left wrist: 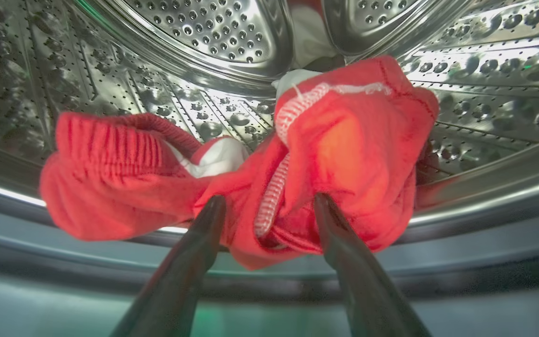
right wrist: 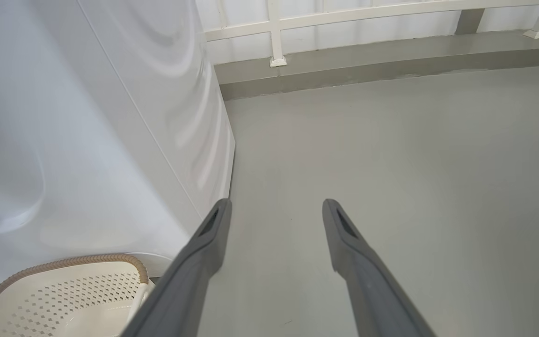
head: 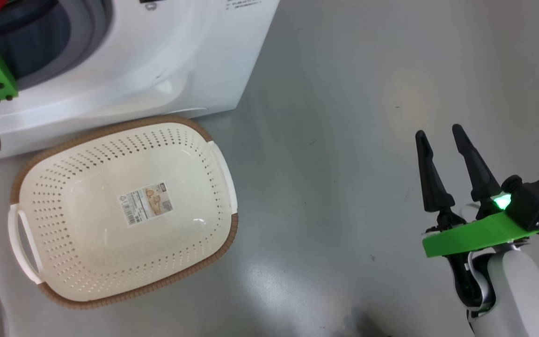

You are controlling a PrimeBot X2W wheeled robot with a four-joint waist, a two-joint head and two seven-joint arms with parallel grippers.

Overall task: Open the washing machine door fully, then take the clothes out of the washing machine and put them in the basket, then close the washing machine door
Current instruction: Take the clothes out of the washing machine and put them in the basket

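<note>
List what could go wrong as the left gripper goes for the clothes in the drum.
1. The open left gripper brackets just one fold of the clothes; closing may leave the ribbed piece behind.
2. The fabric drapes over the drum lip, so it might snag or drop short of the basket.

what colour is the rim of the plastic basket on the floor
Brown woven-look, around the cream perforated plastic basket; clearest in the head view.

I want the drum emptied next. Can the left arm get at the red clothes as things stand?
Probably yes: the left claw is open, tips right at the clothes lying inside the washing machine; nothing stands between them.
</note>
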